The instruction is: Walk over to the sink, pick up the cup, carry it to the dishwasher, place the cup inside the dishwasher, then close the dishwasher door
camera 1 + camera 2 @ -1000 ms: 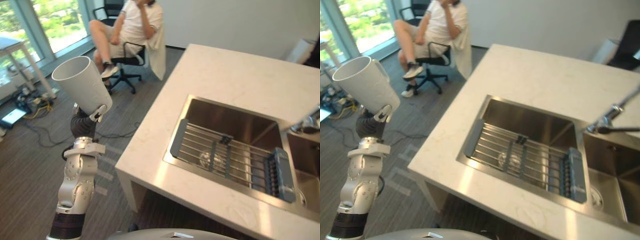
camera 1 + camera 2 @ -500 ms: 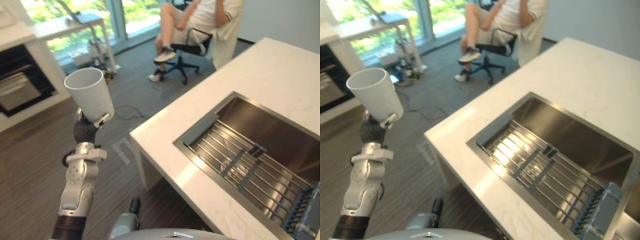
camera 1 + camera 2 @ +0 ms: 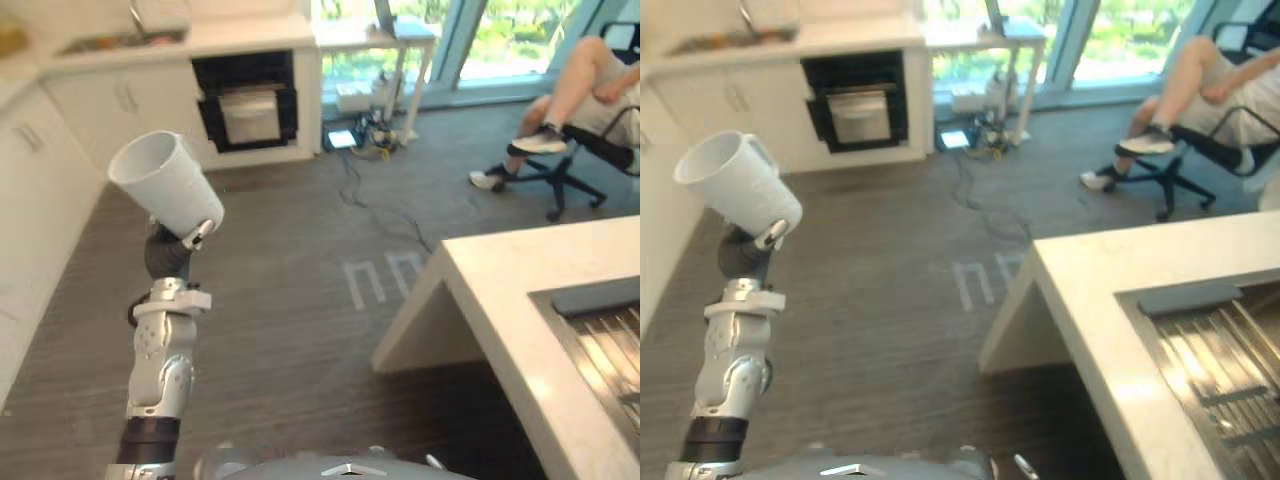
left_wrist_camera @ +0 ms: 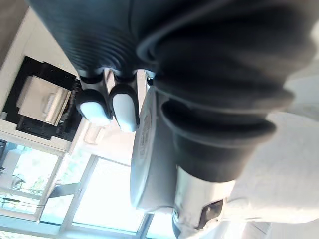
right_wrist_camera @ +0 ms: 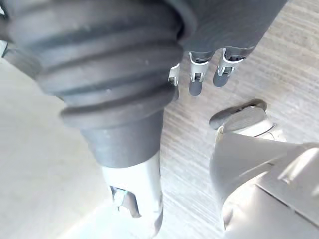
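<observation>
Eye views: left hand [image 3: 170,250] raised over floor [image 3: 300,310], left of counter [image 3: 500,290], fingers curled round cup [image 3: 165,185] base. Cup tilted, long axis leaning up-left, mouth uppermost, base at hand. Left wrist view: fingertips [image 4: 124,112] against cup wall. Right wrist view: right hand [image 5: 195,74] above floor, fingers hanging loose, empty.

- I hold the white tapered cup [image 3: 165,188] tilted, mouth up-left, base clasped in my left hand [image 3: 168,254].
- Steel sink [image 3: 572,345] corner lies well apart, far right.
</observation>
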You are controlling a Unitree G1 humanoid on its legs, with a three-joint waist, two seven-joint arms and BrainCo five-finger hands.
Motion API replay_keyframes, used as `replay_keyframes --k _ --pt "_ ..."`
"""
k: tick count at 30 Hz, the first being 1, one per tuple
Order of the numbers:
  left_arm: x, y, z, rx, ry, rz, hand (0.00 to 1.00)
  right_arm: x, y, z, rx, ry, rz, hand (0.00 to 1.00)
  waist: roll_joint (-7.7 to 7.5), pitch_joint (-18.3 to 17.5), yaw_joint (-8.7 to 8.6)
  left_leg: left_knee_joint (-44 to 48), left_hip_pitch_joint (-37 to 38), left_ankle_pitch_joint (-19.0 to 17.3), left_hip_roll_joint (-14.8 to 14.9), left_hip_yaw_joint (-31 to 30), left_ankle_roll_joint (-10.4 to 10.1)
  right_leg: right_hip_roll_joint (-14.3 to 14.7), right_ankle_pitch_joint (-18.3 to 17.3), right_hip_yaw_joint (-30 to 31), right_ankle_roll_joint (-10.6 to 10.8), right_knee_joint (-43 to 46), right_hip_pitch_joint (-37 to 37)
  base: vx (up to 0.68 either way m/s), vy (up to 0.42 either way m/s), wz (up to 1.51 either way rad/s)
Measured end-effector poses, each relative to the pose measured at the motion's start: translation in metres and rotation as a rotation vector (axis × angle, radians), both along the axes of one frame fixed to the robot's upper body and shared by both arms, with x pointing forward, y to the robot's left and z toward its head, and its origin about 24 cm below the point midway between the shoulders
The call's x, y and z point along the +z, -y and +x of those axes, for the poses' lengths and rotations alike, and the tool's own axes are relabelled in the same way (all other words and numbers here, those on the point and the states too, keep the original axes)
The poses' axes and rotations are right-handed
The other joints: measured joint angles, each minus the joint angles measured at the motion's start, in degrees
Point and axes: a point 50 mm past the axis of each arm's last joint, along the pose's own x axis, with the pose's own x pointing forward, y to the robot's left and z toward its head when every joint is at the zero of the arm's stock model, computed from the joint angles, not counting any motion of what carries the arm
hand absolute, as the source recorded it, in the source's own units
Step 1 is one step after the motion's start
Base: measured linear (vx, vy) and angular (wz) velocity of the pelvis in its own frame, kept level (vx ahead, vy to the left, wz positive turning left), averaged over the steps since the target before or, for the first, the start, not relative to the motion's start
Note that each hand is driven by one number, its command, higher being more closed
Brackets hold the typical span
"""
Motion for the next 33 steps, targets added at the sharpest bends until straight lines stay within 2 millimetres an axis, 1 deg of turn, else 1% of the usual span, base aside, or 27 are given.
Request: replay_keyframes --k 1,2,3,4,5,6,7,8,9,10,11,12,13,14,15,16,17,18,20,22,25,28,31,32,33 --pt "0.000 0.005 0.000 -0.017 0.003 -0.003 1.00 0.003 0.008 0.000 -0.006 0.003 -0.019 0.00 1.47 -0.6 -0.72 -4.1 1.4 -1.0 -1.1 -0.8 -4.7 -1.1 0.7 -0.2 1.1 -0.3 -0.2 -0.17 0.533 0.72" --pt "0.000 0.008 0.001 -0.036 0.003 0.009 1.00 0.004 0.011 0.000 -0.038 0.011 -0.025 0.00 2.85 -1.6 -1.96 -10.5 3.2 -3.3 -4.5 0.3 -8.2 -2.9 3.2 -1.3 1.6 -3.0 0.1 -0.10 0.517 0.82" --pt "0.003 0.009 0.002 -0.043 0.014 0.019 1.00 0.000 0.000 -0.002 -0.039 -0.002 0.010 0.00 3.03 -1.6 -2.70 -16.8 4.5 -3.8 -7.3 1.7 -9.3 -4.0 6.2 -3.0 1.6 -5.9 1.2 -0.09 0.520 0.74" --pt "0.004 0.010 0.003 -0.046 0.018 0.020 1.00 -0.002 -0.004 -0.004 -0.038 -0.010 0.023 0.00 3.02 -1.6 -2.82 -18.1 5.0 -3.8 -7.8 2.1 -9.6 -4.2 6.9 -3.5 2.1 -6.5 1.4 -0.05 0.499 0.82" --pt "0.009 0.014 0.007 -0.064 0.034 0.024 1.00 -0.007 -0.018 -0.009 -0.046 -0.033 0.063 0.00 3.14 -1.5 -3.19 -23.6 6.0 -5.1 -9.3 1.5 -12.1 -5.0 9.2 -6.0 4.1 -7.2 1.9 -0.10 0.521 0.82" --pt "0.007 0.015 0.012 -0.077 0.017 0.044 1.00 -0.010 -0.029 -0.010 -0.081 -0.036 0.078 0.00 0.99 -0.5 -3.10 -28.5 7.7 -3.5 -12.9 0.3 -12.3 -7.5 10.7 -6.9 4.6 -6.6 2.6 -0.12 0.475 0.82" --pt "0.005 0.015 0.013 -0.082 -0.001 0.051 1.00 -0.011 -0.031 -0.010 -0.085 -0.039 0.079 0.00 -0.24 0.3 -3.14 -29.6 7.9 -3.5 -13.8 0.1 -11.7 -8.0 11.6 -6.8 4.7 -6.7 2.8 -0.14 0.317 0.49" --pt "0.003 0.014 0.013 -0.090 -0.014 0.064 1.00 -0.011 -0.032 -0.011 -0.096 -0.044 0.078 0.00 -0.47 0.5 -3.10 -30.3 7.9 -3.7 -14.6 -0.3 -11.1 -8.5 12.5 -6.1 4.4 -6.9 3.2 -0.14 0.184 0.52" --pt "-0.004 0.016 0.014 -0.116 -0.053 0.087 1.00 -0.011 -0.032 -0.017 -0.128 -0.051 0.083 0.00 -1.04 1.1 -3.12 -30.9 6.9 -4.0 -15.5 -3.0 -9.8 -8.3 16.0 -2.2 2.2 -7.5 3.4 -0.13 0.172 0.65" --pt "-0.006 0.017 0.014 -0.128 -0.062 0.091 1.00 -0.011 -0.032 -0.022 -0.134 -0.058 0.083 0.00 -0.89 1.2 -3.43 -31.3 6.4 -3.7 -15.5 -4.3 -9.4 -7.7 17.5 -0.1 0.7 -7.6 3.1 -0.12 0.200 1.01" --pt "-0.008 0.019 0.015 -0.138 -0.072 0.093 1.00 -0.011 -0.034 -0.028 -0.155 -0.066 0.087 0.00 -0.41 1.5 -3.79 -31.8 5.4 -3.3 -15.2 -6.8 -8.9 -5.5 18.5 5.0 -0.4 -7.6 2.9 -0.05 0.121 0.86" --pt "-0.009 0.019 0.015 -0.138 -0.074 0.088 1.00 -0.012 -0.036 -0.031 -0.158 -0.072 0.092 0.00 -0.47 1.5 -3.83 -32.2 5.0 -2.7 -14.8 -7.8 -8.8 -3.8 17.2 6.7 0.7 -7.7 3.0 -0.02 0.076 0.90" --pt "-0.009 0.018 0.015 -0.138 -0.075 0.083 1.00 -0.013 -0.042 -0.039 -0.163 -0.087 0.103 0.00 -0.96 1.3 -3.40 -33.9 5.2 -1.6 -14.6 -8.8 -8.8 -0.7 14.9 7.1 1.5 -8.6 3.6 0.03 -0.017 0.50" --pt "-0.008 0.015 0.015 -0.121 -0.075 0.081 1.00 -0.013 -0.043 -0.038 -0.156 -0.083 0.103 0.00 -1.34 1.2 -2.67 -35.0 5.1 -0.2 -14.8 -8.9 -8.7 0.7 14.3 6.2 1.4 -11.4 4.5 0.04 -0.023 0.28" --pt "-0.008 0.013 0.015 -0.118 -0.078 0.085 1.00 -0.013 -0.043 -0.037 -0.146 -0.079 0.103 0.00 -1.55 1.1 -2.51 -35.0 5.0 0.3 -15.2 -9.0 -8.6 0.8 14.4 6.4 1.5 -12.9 5.2 0.05 -0.029 0.10" --pt "-0.010 0.014 0.015 -0.130 -0.093 0.105 1.00 -0.013 -0.044 -0.026 -0.104 -0.044 0.098 0.00 -2.25 1.0 -2.61 -34.9 4.8 1.2 -15.8 -9.4 -8.0 0.6 14.2 6.3 1.8 -14.9 6.3 0.05 -0.038 0.08" --pt "-0.012 0.019 0.015 -0.155 -0.111 0.114 1.00 -0.011 -0.043 -0.013 -0.064 0.001 0.092 0.00 -1.69 1.3 -2.54 -34.7 4.8 1.4 -16.0 -9.3 -7.9 0.6 14.1 5.9 2.0 -16.1 6.9 0.04 -0.043 0.10" --pt "-0.014 0.022 0.014 -0.168 -0.117 0.120 1.00 -0.010 -0.043 -0.006 -0.039 0.026 0.092 0.00 -1.48 1.4 -2.57 -34.7 4.9 1.5 -16.1 -9.3 -8.0 0.7 14.0 5.7 2.1 -16.8 7.4 0.03 -0.057 -0.03" --pt "-0.019 0.034 0.012 -0.210 -0.141 0.159 1.00 -0.007 -0.047 0.020 0.068 0.096 0.087 0.00 -0.95 1.3 -2.41 -34.7 5.0 2.0 -15.9 -8.9 -8.3 1.4 13.6 5.7 2.7 -19.3 8.5 0.00 -0.070 -0.09" --pt "-0.023 0.036 0.010 -0.208 -0.158 0.181 1.00 -0.006 -0.047 0.025 0.142 0.089 0.075 0.00 -0.97 1.3 -2.19 -35.0 5.1 2.5 -15.1 -8.6 -9.0 2.4 13.2 5.7 3.0 -20.5 8.8 -0.06 -0.091 -0.18" --pt "-0.032 0.031 0.004 -0.172 -0.201 0.180 1.00 -0.005 -0.051 0.037 0.221 0.103 0.086 0.00 -0.92 1.3 -2.18 -35.2 5.3 3.4 -13.1 -7.5 -9.9 4.3 12.1 6.9 3.4 -21.0 8.1 -0.11 -0.097 -0.23" --pt "-0.040 0.027 0.003 -0.145 -0.239 0.173 1.00 -0.005 -0.054 0.037 0.241 0.113 0.130 0.00 -0.70 1.1 -2.20 -35.2 5.7 3.7 -11.3 -7.0 -10.8 6.0 11.7 7.1 3.9 -21.4 8.2 -0.13 -0.075 -0.11" --pt "-0.044 0.026 -0.002 -0.119 -0.241 0.193 1.00 -0.005 -0.054 0.036 0.263 0.106 0.158 0.00 -0.66 0.8 -2.28 -35.2 5.6 3.5 -10.5 -6.4 -11.1 6.9 11.7 7.7 3.8 -21.9 8.0 -0.07 -0.026 -0.05" --pt "-0.043 0.003 -0.010 0.068 -0.207 0.171 1.00 -0.007 -0.053 0.028 0.241 0.048 0.209 0.00 -0.56 -2.4 -3.10 -35.1 6.0 3.1 -10.3 -4.6 -11.8 8.3 14.3 10.2 3.1 -26.7 9.3 0.00 0.000 0.00" --pt "-0.043 0.003 -0.010 0.068 -0.207 0.171 1.00 -0.007 -0.053 0.028 0.241 0.048 0.209 0.00 -0.56 -2.4 -3.10 -35.1 6.0 3.1 -10.3 -4.6 -11.8 8.3 14.3 10.2 3.1 -26.7 9.3 0.00 0.000 0.00"
